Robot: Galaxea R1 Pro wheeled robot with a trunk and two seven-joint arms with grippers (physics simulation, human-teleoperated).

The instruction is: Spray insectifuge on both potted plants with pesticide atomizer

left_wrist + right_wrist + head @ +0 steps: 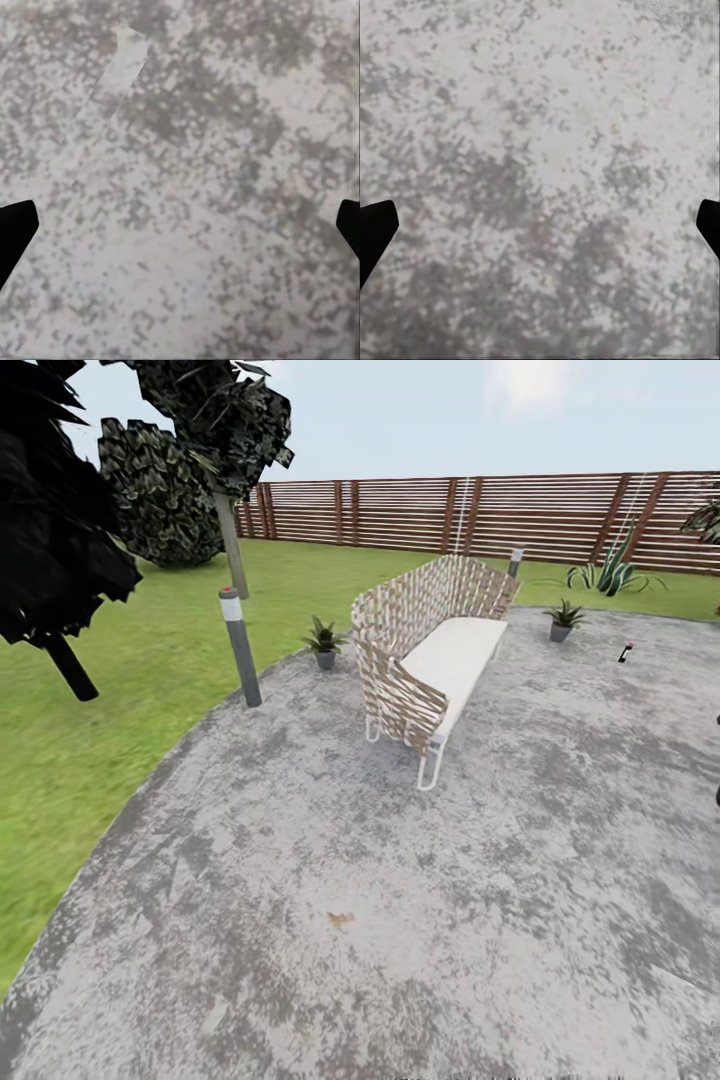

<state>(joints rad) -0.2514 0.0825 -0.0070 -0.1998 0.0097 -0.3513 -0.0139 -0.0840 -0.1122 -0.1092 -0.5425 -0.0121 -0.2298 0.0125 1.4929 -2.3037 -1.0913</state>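
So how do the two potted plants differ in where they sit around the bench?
The left potted plant stands behind the woven bench, at the patio's edge beside the lawn. The right potted plant stands off the bench's far end, nearer the fence and the small dark atomizer. Both are small green rosettes, upright in grey pots.

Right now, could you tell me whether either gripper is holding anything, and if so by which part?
Nothing is held. The left gripper and the right gripper are both open over bare patio.
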